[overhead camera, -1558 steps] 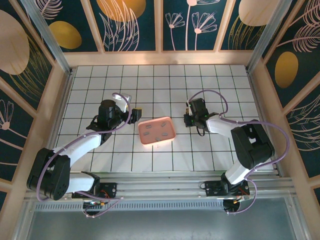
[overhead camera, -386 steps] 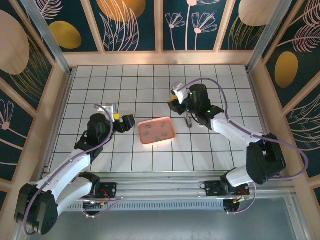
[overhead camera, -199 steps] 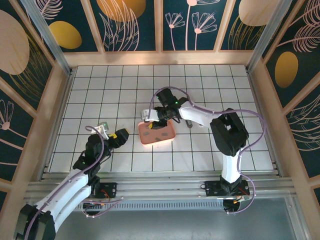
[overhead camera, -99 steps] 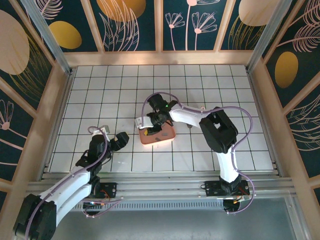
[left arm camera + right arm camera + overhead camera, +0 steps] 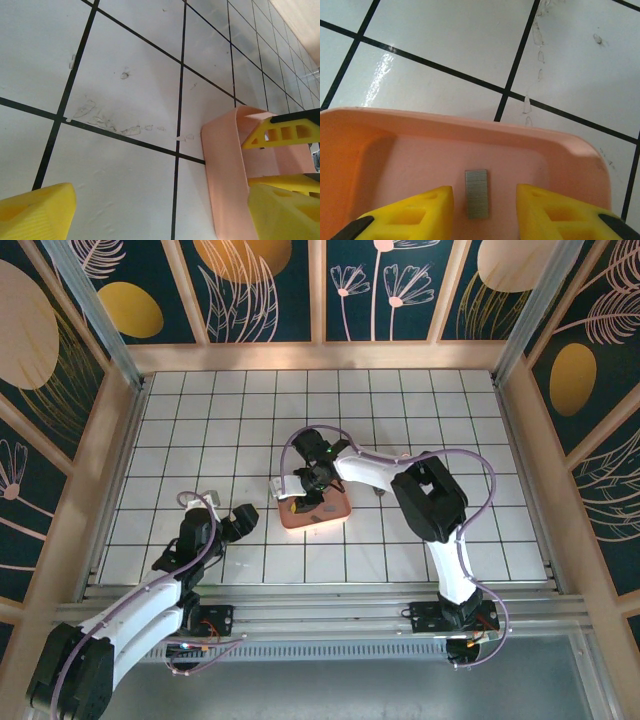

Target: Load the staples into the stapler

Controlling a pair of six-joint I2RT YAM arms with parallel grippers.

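Right tool (image 5: 485,210) parted astride one of the staples (image 5: 477,193) in the pink tray (image 5: 445,131), nothing gripped; left tool (image 5: 160,210) open; loading all remains.

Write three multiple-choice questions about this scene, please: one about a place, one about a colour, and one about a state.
1. Where does the small grey metal staple strip lie?
A) on a white tile
B) inside the pink rounded plastic tray
C) on top of the tray's rim

2. What colour are the fingers of the right gripper?
A) yellow
B) blue
C) green

3. In what state is the left gripper?
A) shut on the tray
B) shut on a staple
C) open, holding nothing

Answers:
1 B: the right wrist view shows it flat on the tray's floor.
2 A: both fingers are yellow.
3 C: its fingers stand far apart and grip nothing.
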